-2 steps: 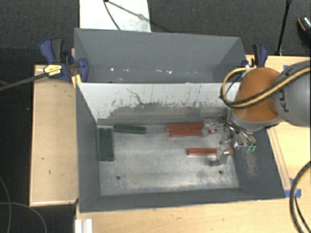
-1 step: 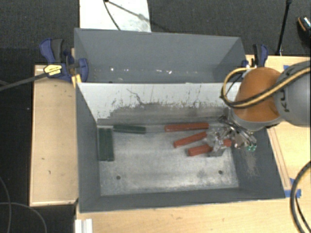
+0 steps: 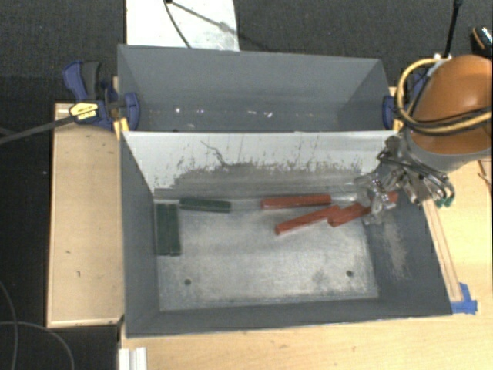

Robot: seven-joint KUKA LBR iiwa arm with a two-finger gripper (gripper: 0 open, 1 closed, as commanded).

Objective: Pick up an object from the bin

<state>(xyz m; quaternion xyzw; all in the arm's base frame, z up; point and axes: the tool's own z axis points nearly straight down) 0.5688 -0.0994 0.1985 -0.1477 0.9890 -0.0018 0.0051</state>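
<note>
Grey metal bin [image 3: 254, 284], floor read as clock face.

- Gripper [image 3: 375, 203]: low at 3 o'clock edge of floor, just under orange wrist cover [image 3: 454, 99]. Tool apart or together: not discernible.
- Short red piece [image 3: 348, 216]: tilted, its 3 o'clock end at gripper tip. Contact or grip unclear.
- Tilted red bar [image 3: 304, 222]: just beside short piece on its 9 o'clock side.
- Long red bar [image 3: 296, 202]: flat along 12 o'clock wall.
- Dark green block [image 3: 205, 204]: at 10 o'clock by far wall.
- Second dark green block [image 3: 167, 230]: at 9 o'clock along wall.
- Both green blocks well apart from gripper.
</note>
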